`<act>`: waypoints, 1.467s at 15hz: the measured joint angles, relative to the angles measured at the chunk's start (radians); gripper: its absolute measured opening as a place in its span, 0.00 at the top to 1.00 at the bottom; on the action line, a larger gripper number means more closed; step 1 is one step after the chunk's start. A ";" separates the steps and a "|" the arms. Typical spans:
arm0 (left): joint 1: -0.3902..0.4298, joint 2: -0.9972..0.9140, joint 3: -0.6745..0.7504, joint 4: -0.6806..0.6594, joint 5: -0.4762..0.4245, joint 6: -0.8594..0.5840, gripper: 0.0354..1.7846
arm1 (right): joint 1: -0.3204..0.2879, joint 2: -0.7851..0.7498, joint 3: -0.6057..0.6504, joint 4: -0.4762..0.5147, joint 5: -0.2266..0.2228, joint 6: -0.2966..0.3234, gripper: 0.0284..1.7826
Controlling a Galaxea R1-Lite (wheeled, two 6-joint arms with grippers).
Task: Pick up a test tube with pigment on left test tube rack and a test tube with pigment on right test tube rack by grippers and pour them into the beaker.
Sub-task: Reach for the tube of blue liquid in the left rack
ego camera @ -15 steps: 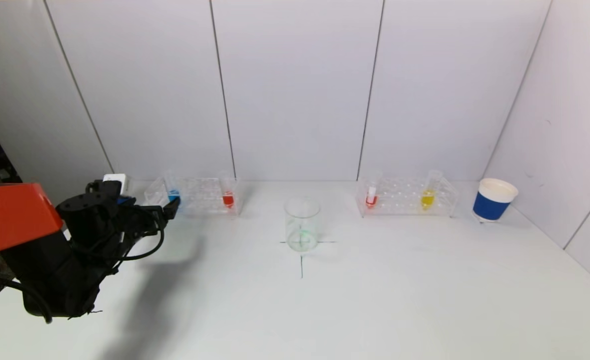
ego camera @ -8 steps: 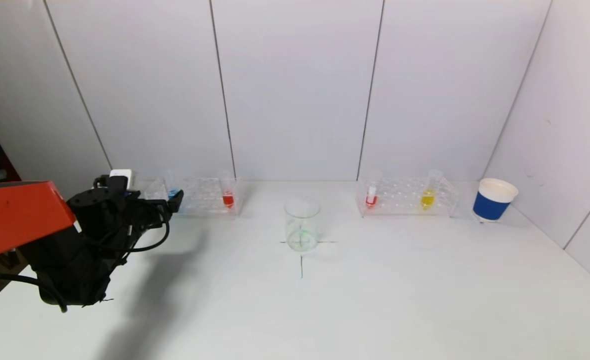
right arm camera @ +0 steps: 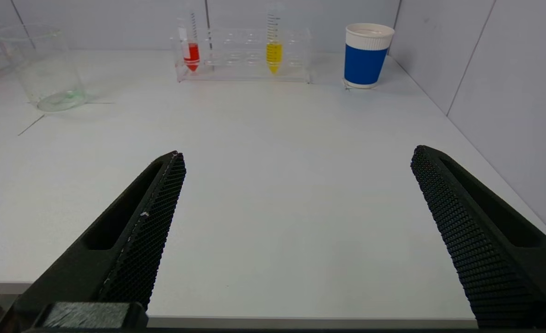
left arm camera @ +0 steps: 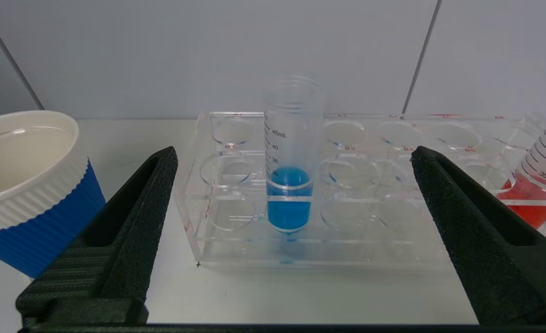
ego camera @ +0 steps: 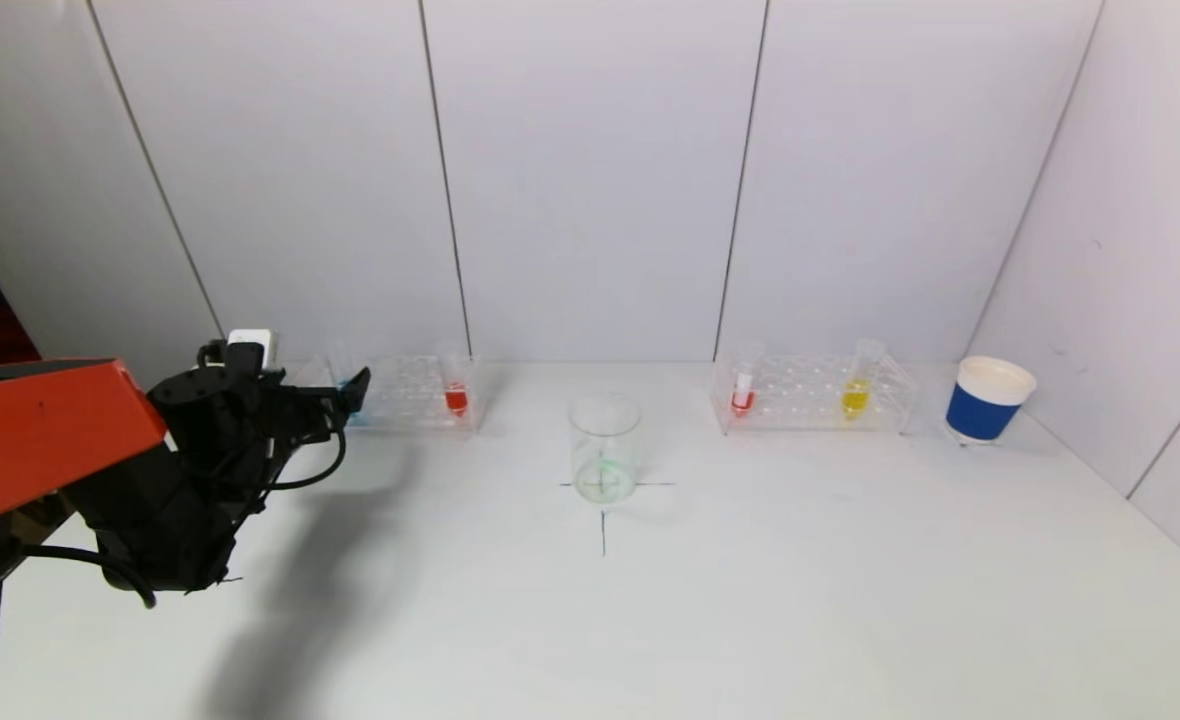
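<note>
The left hand (left arm camera: pixel 291 185) hung just short of the left rack (left arm camera: pixel 347 194), its fingers spread wide on either side of the blue tube (left arm camera: pixel 290 157) standing upright there, touching nothing. A red tube (ego camera: pixel 456 385) stood farther along that rack. The right hand (right arm camera: pixel 296 185) waited open over the counter's (ego camera: pixel 750 600) near edge, well apart from the right rack (ego camera: pixel 815 393) and beaker (ego camera: pixel 604 448).

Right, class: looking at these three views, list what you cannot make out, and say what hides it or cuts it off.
- Blue tube: in the head view the left claw covers it.
- Second paper cup: cut off by the left wrist view's edge; the left arm hides it in the head view.
- Red tube in left rack: cropped in the left wrist view.
- Right claw: absent from the head view.
- Beaker contents: only a faint green trace shows.
</note>
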 joint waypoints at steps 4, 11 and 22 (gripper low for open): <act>0.008 0.033 -0.051 0.000 -0.002 0.013 0.01 | 0.000 0.000 0.000 0.000 0.000 0.000 0.01; 0.009 0.086 -0.149 0.000 -0.004 0.016 0.01 | 0.000 0.000 0.000 0.000 0.000 0.000 0.01; 0.006 0.124 -0.200 0.009 -0.004 0.029 0.01 | 0.000 0.000 0.000 0.000 0.000 0.000 0.01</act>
